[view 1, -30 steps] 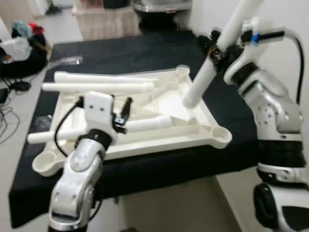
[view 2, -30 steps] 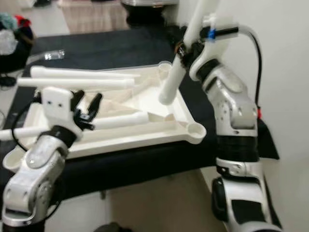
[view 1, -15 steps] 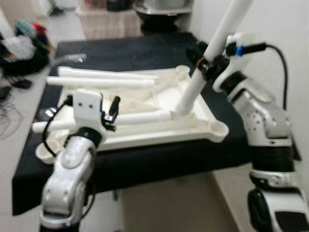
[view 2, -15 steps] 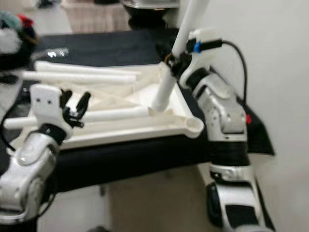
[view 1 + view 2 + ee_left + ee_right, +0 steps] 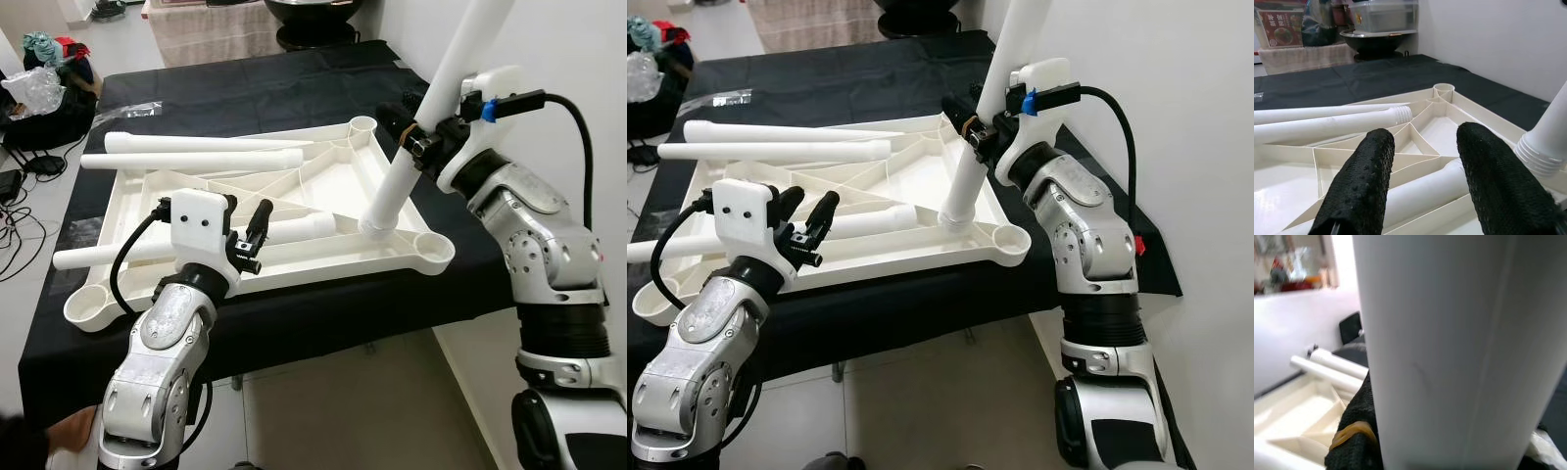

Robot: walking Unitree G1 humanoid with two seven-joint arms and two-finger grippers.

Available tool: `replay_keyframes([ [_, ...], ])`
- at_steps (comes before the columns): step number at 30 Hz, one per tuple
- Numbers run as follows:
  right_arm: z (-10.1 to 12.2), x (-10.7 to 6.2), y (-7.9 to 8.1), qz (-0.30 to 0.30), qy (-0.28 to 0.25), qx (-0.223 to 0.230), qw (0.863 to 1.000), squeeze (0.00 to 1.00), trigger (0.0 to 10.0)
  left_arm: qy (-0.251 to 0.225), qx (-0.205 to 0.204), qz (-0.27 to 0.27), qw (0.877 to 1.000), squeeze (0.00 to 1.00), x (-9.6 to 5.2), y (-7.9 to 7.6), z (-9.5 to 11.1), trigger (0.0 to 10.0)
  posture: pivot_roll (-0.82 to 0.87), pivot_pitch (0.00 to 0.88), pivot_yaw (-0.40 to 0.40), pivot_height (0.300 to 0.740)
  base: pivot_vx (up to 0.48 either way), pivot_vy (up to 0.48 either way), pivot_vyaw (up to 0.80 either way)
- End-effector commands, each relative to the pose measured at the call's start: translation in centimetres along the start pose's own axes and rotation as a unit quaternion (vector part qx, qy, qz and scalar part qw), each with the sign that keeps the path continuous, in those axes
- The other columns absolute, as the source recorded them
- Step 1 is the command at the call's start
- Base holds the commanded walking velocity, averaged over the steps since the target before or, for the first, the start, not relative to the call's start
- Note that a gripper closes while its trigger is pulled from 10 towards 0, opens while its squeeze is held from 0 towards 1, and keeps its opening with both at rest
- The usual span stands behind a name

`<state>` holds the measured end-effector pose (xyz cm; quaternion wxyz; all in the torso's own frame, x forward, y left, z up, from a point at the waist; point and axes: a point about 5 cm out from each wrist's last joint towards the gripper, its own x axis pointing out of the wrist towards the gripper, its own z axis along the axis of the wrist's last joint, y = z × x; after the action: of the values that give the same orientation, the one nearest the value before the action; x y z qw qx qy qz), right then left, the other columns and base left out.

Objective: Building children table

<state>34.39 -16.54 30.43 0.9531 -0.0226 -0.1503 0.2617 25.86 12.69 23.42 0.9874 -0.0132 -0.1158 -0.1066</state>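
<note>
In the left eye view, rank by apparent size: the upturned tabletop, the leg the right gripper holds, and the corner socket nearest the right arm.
1. Upturned tabletop, by far the largest.
2. Held leg, clamped by the right gripper; its top runs out of frame, so its full length is unsure.
3. Corner socket, smallest.

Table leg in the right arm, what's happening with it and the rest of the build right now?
The right end effector is shut on a white table leg, holding it tilted with its threaded lower end at the upturned white tabletop, beside the near right corner socket. The left end effector hovers open over another leg lying across the tabletop's ribs. Two more legs lie along the far side, on the upturned tabletop.
</note>
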Motion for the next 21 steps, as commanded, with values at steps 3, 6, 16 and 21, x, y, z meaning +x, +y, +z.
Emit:
replay_keyframes([
  [3,0.1,-0.9,-1.6,-0.024,0.008,-0.022,0.999,0.00,10.0,-0.002,-0.006,0.004,1.000,0.00,-0.4,0.0,0.1,10.0,0.08,0.099,-0.016,0.740,0.000,0.000,0.00],
  [6,-0.2,-1.9,-4.0,-0.097,0.011,-0.026,0.995,0.00,10.0,-0.002,0.002,0.003,1.000,0.00,-0.5,0.1,0.1,10.0,0.07,0.097,-0.014,0.740,0.000,0.000,0.00],
  [16,-1.6,-1.4,-5.0,-0.078,0.067,-0.053,0.993,0.00,10.0,0.009,0.007,0.000,1.000,0.00,-0.6,0.1,-0.1,10.0,0.07,0.127,-0.014,0.740,0.000,0.000,0.00],
  [21,-1.0,-1.1,-7.2,-0.103,0.068,-0.036,0.992,0.00,10.0,0.051,-0.006,-0.058,0.997,0.00,-1.6,-0.9,-1.4,10.0,0.08,0.147,-0.021,0.740,0.000,0.000,0.00],
])
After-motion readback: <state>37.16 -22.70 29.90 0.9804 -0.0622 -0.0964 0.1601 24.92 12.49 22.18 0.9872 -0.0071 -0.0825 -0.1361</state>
